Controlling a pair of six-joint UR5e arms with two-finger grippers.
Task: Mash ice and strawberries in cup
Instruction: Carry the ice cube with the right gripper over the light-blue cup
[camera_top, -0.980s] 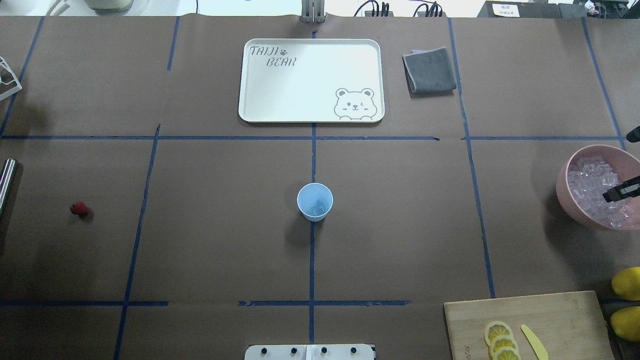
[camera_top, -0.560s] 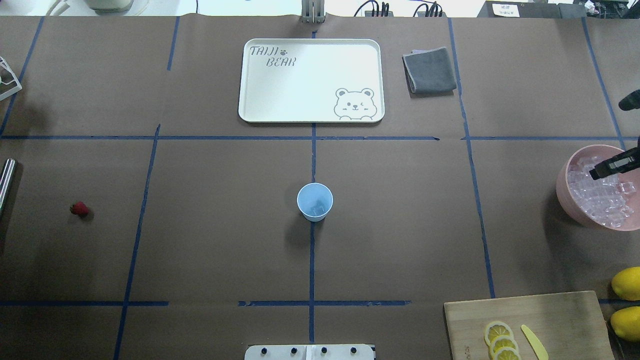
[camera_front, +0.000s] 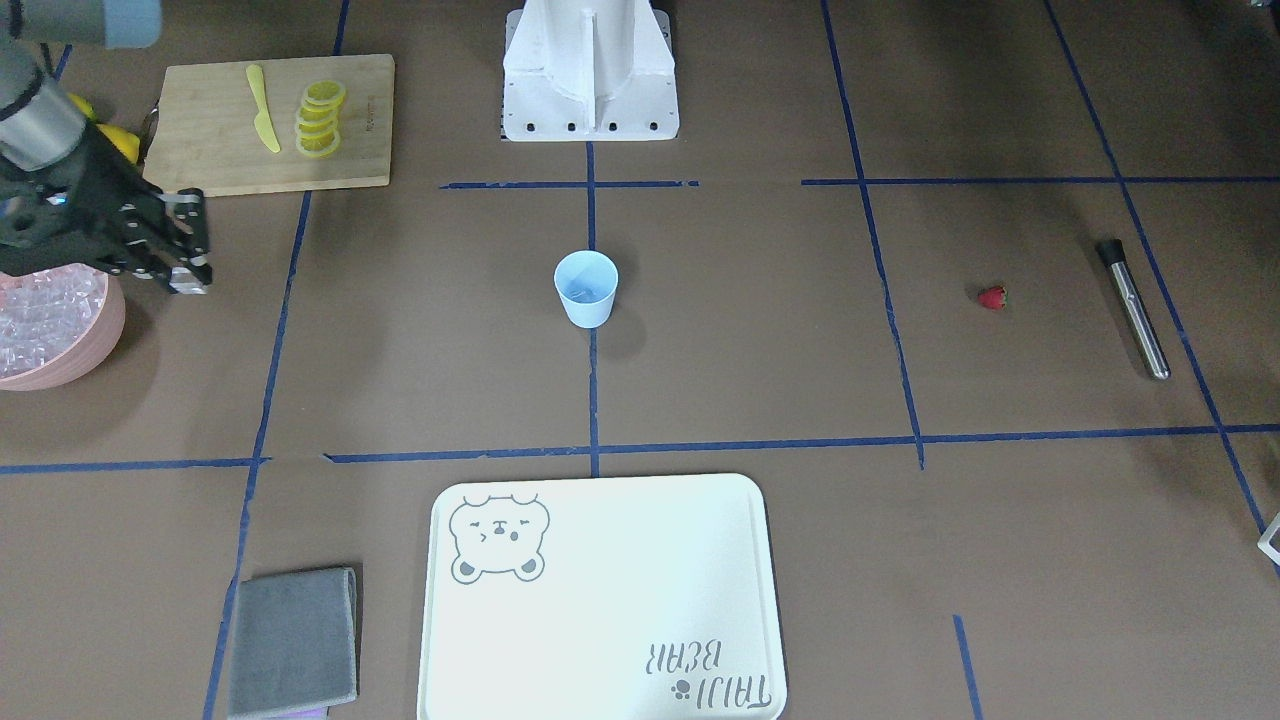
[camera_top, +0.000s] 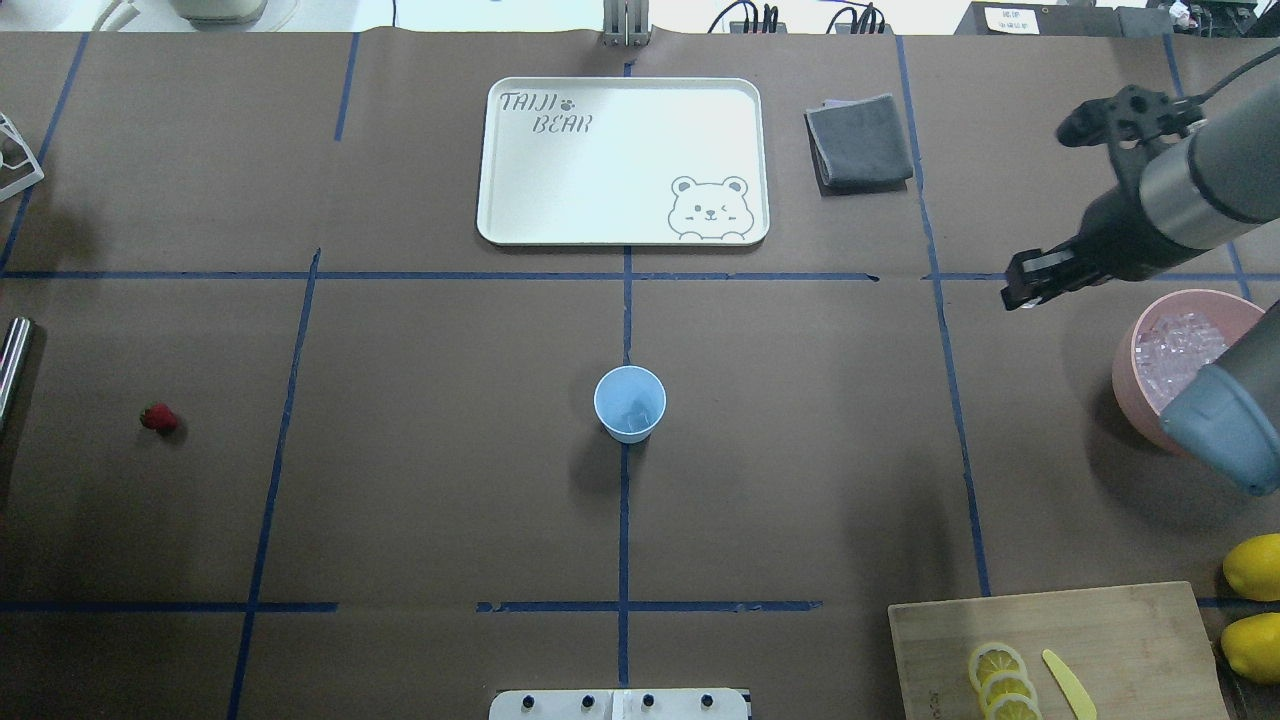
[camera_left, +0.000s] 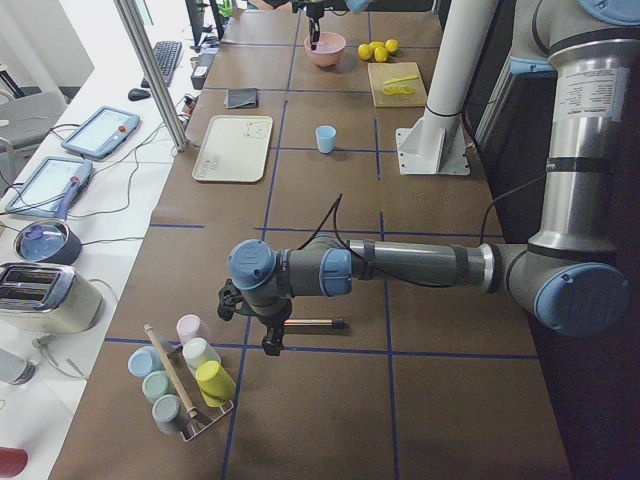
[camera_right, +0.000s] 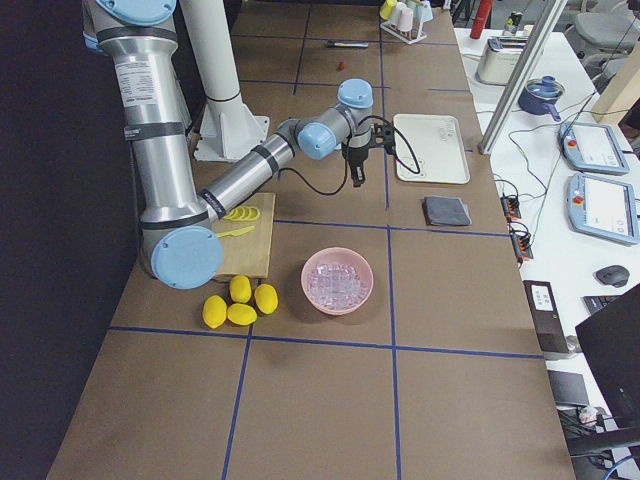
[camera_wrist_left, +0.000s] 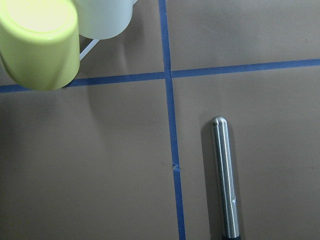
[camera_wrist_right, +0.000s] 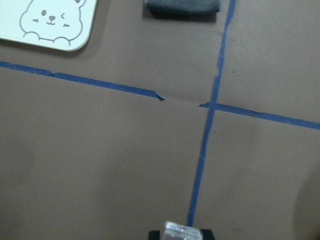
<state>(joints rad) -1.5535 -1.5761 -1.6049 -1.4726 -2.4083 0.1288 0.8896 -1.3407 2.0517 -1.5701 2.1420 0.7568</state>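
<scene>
The pale blue cup (camera_top: 630, 403) stands upright at the table's middle and also shows in the front view (camera_front: 586, 288); a bit of clear ice lies inside it. The strawberry (camera_top: 158, 417) lies alone far to the left. More ice (camera_top: 1180, 350) fills the pink bowl (camera_top: 1128, 395) at the right. My right gripper (camera_top: 1020, 290) hangs above the table just left of the bowl, shut on an ice cube (camera_wrist_right: 182, 229). My left gripper (camera_left: 268, 340) hangs over a metal muddler (camera_wrist_left: 225, 180), and I cannot tell whether it is open or shut.
A white bear tray (camera_top: 622, 160) and a grey cloth (camera_top: 858, 140) lie at the far side. A cutting board (camera_top: 1050, 650) with lemon slices and a yellow knife sits front right, with lemons (camera_top: 1255, 565) beside it. A rack of cups (camera_left: 185, 385) stands near the left arm.
My right gripper has risen out of the pink bowl and moved left and away, past the bowl's rim, with an ice cube in it. The cup and strawberry have not moved.
</scene>
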